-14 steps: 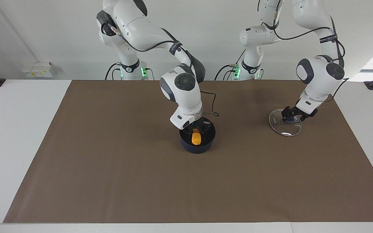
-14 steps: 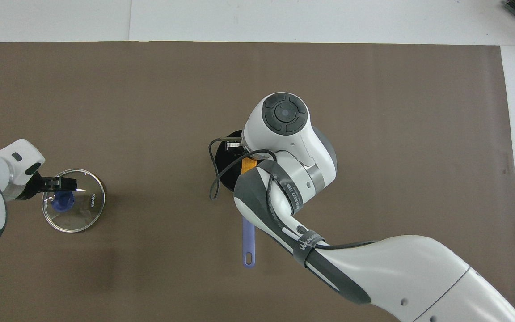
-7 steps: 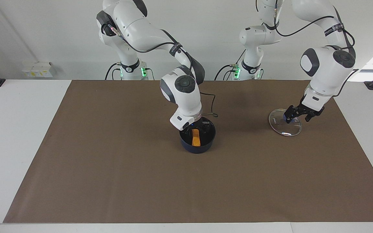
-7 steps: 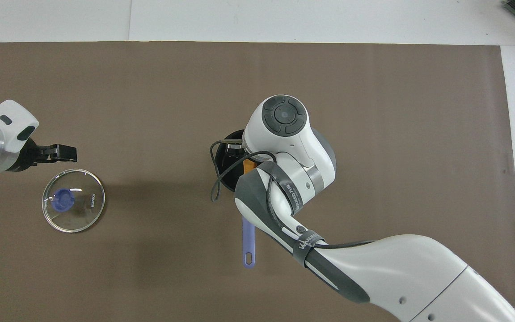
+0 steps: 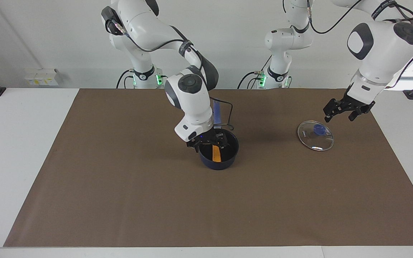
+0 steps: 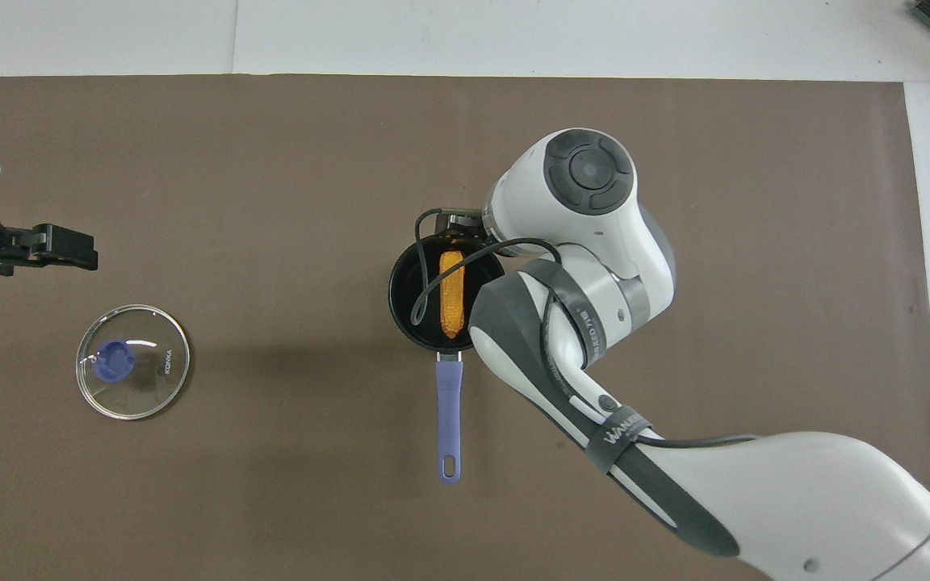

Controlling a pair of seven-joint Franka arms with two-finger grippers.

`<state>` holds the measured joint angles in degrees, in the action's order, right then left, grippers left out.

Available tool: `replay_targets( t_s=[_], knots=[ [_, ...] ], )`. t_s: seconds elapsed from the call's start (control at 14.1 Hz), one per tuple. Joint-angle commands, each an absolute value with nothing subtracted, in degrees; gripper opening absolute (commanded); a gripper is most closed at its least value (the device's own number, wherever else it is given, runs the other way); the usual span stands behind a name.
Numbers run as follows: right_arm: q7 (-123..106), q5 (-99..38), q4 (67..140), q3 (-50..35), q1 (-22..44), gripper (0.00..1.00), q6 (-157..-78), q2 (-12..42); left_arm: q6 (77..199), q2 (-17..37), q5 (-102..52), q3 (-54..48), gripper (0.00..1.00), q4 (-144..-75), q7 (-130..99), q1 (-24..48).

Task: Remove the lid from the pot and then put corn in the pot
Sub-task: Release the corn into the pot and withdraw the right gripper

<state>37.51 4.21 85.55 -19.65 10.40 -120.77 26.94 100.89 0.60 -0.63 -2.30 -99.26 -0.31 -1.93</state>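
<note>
The dark blue pot (image 5: pixel 224 163) stands mid-mat, its long handle (image 6: pixel 449 420) pointing toward the robots. The orange-yellow corn (image 5: pixel 216 153) lies inside the pot and also shows in the overhead view (image 6: pixel 452 294). My right gripper (image 5: pixel 208 142) hangs open and empty just above the pot's rim, on the side toward the right arm's end of the table. The glass lid (image 5: pixel 316 138) with its blue knob (image 6: pixel 114 361) lies flat on the mat toward the left arm's end. My left gripper (image 5: pixel 342 111) is open and empty, raised in the air clear of the lid.
A brown mat (image 5: pixel 120 197) covers most of the white table (image 5: pixel 20 143). The right arm's black cable (image 6: pixel 421 298) loops over the pot. Small white boxes (image 5: pixel 41 77) sit at the table's edge near the robots.
The left gripper rose away from the lid's knob. The right gripper released the corn into the pot and lifted toward the right arm's end.
</note>
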Motion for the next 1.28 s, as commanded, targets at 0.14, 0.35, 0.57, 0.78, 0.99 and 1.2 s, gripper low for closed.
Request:
replay_targets(
  t_s=[0.14,0.35,0.57,0.78,0.99,1.2],
  knots=[
    [32.8,5.6,86.9,-20.1,4.1,1.0,-112.6,18.8,90.2,1.4,-0.3,-2.2,1.0,-91.2,-0.4,-1.6],
    [30.1,5.6,86.8,-20.0,0.5,1.0,-108.0,15.2,83.3,1.8,-1.1,-2.1,1.0,-86.1,-0.7,-1.6],
    [27.1,5.1,86.8,-20.3,-3.2,1.0,-103.1,10.8,79.6,1.9,-1.3,-2.1,1.0,-82.8,-0.9,-1.9],
    [26.9,4.3,86.7,-19.9,-3.4,1.0,-99.9,6.7,78.7,2.1,-1.1,-2.1,1.0,-82.1,-0.9,-1.6],
    [26.9,3.9,85.8,-19.5,-5.0,1.0,-95.6,3.2,78.1,1.8,-0.9,-2.2,1.0,-82.5,-0.8,-1.6],
    [26.8,2.5,84.2,-19.4,-7.7,1.0,-91.6,1.2,78.0,0.8,-0.7,-2.4,1.0,-84.4,-0.4,-1.5]
  ],
)
